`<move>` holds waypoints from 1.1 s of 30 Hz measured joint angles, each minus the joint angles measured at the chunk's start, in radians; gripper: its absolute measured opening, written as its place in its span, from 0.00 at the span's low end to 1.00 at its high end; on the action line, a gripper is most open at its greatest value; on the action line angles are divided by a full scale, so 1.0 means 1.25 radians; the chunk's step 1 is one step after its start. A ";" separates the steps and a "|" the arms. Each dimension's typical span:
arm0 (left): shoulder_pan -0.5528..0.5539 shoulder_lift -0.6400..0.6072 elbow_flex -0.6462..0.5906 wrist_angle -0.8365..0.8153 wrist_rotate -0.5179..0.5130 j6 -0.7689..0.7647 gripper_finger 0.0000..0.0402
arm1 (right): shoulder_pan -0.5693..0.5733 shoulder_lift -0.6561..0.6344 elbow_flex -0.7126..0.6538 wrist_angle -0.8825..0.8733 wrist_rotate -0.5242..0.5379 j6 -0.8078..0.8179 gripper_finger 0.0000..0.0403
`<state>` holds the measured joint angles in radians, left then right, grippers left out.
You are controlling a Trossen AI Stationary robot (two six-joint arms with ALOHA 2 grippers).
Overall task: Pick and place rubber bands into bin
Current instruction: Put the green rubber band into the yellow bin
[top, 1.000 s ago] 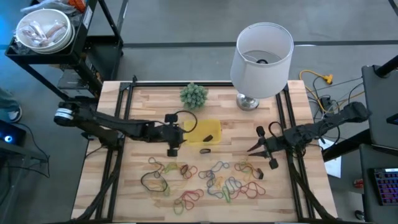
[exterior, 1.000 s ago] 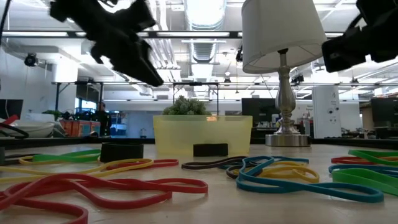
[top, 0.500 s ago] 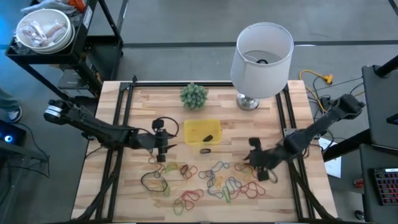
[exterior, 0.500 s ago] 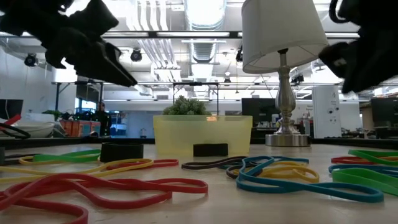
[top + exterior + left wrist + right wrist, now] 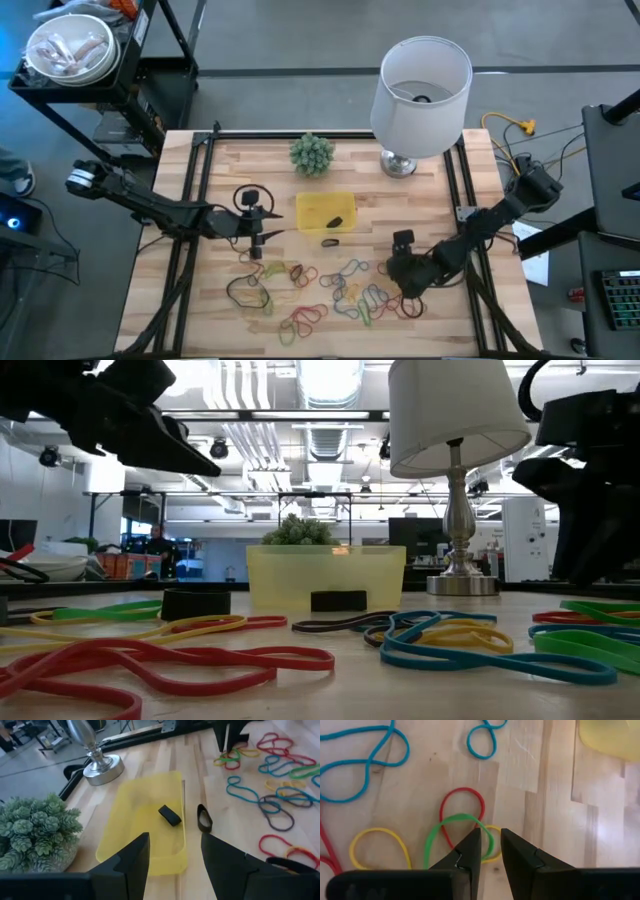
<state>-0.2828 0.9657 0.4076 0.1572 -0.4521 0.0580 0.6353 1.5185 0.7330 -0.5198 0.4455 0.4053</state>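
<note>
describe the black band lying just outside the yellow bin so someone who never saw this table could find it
Start at the white lamp at the table's back edge, then drop to the yellow bin beside the small green plant. The black rubber band lies flat on the wood just off the bin's front wall. Unlike the black piece inside the bin, it sits outside, apart from the coloured bands.

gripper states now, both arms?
Left gripper: open, empty, near the bin.
Right gripper: narrowly open, empty, over the green rubber band.
</note>
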 joint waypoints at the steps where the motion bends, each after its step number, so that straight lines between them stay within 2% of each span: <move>1: -0.001 0.000 0.000 0.001 0.000 0.001 0.41 | 0.000 0.001 0.000 0.001 0.000 0.007 0.17; 9: -0.001 0.002 0.000 0.009 0.000 0.006 0.41 | 0.000 0.004 -0.015 0.007 -0.007 0.057 0.17; 18: -0.001 0.002 0.000 0.014 0.001 0.007 0.41 | 0.000 0.052 -0.020 0.009 0.000 0.084 0.17; 33: -0.001 0.002 -0.001 0.014 0.001 0.007 0.41 | -0.004 0.048 -0.021 0.001 0.000 0.096 0.17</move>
<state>-0.2840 0.9680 0.4068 0.1745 -0.4515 0.0669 0.6303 1.5787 0.7067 -0.5183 0.4461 0.5247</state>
